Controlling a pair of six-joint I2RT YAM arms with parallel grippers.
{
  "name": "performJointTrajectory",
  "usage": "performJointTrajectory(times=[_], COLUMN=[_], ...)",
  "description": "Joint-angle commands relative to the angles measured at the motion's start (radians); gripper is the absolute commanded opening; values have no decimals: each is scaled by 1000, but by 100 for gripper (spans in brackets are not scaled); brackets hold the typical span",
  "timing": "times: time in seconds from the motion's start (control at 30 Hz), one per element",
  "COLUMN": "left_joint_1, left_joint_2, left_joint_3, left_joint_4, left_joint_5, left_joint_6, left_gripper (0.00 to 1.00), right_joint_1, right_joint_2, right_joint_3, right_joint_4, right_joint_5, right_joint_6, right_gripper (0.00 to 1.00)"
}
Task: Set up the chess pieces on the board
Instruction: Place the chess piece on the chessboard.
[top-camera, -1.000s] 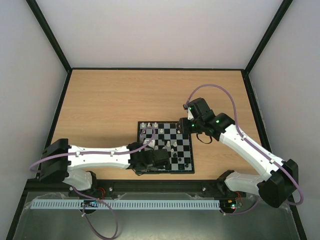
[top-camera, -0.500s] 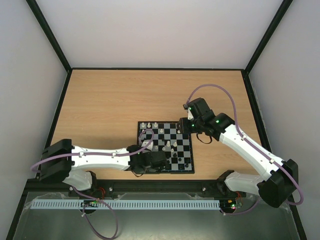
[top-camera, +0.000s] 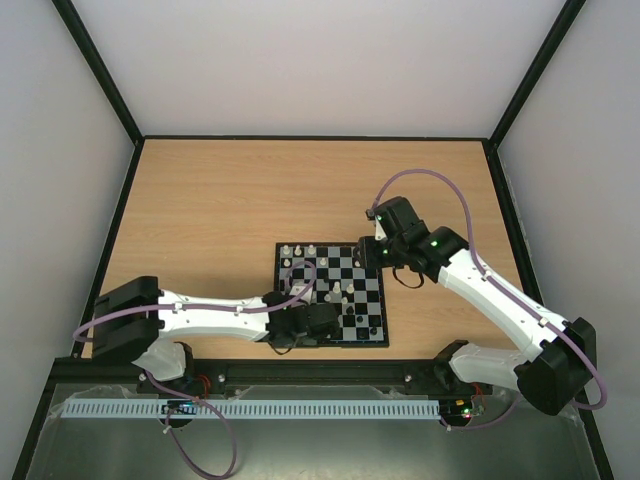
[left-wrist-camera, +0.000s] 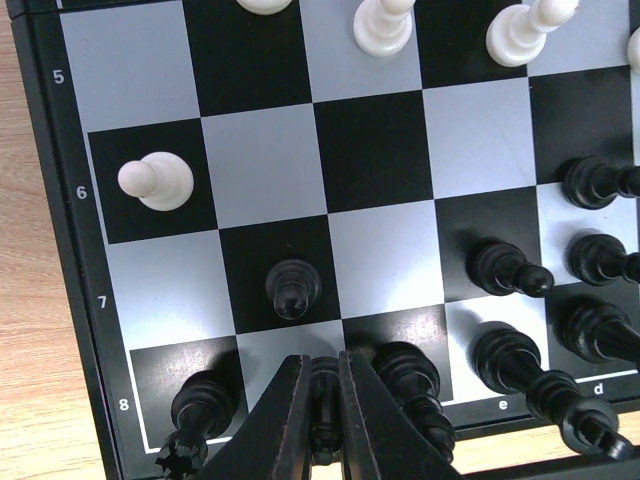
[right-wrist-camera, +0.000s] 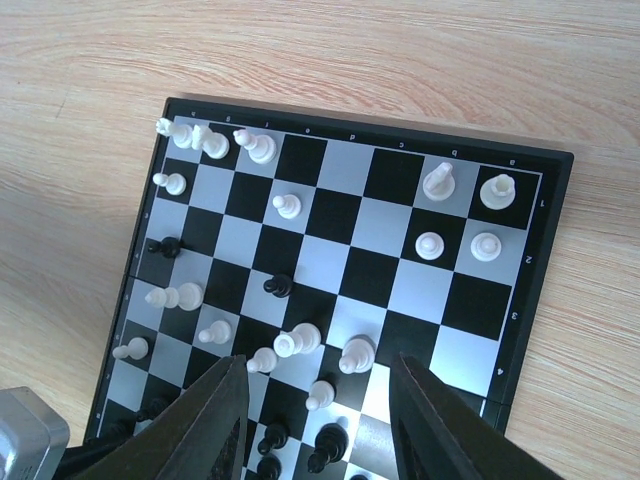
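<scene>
On the pale wooden table (top-camera: 220, 210), at its near edge, lies the board (top-camera: 360, 300), black and silver-grey, its rim printed 5 to 8, d, e, with cream and black chess pieces (left-wrist-camera: 155, 182) scattered on it; our left gripper (left-wrist-camera: 322, 400) is pinched shut at rank 8, and our right gripper (right-wrist-camera: 318, 380) hangs half-open and empty above.
</scene>
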Motion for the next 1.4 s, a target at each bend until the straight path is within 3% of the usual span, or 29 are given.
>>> performJointTrajectory(times=[0.0,1.03,1.37], left_joint_1=[5,-4,-8], left_joint_2=[23,48,63], left_joint_3=[-12,-2,31], left_joint_4=[2,-52,-64], left_joint_5=[-5,-16,-23], left_joint_6=[7,-9,6], left_gripper=[9,10,22], right_joint_1=[11,29,31], right_joint_2=[4,16,16], right_joint_3=[-16,-21,-23], right_joint_4=[-18,-16,-15], right_joint_5=[8,16,17], right_joint_6=[-10,-10,-10], right_gripper=[40,40,40])
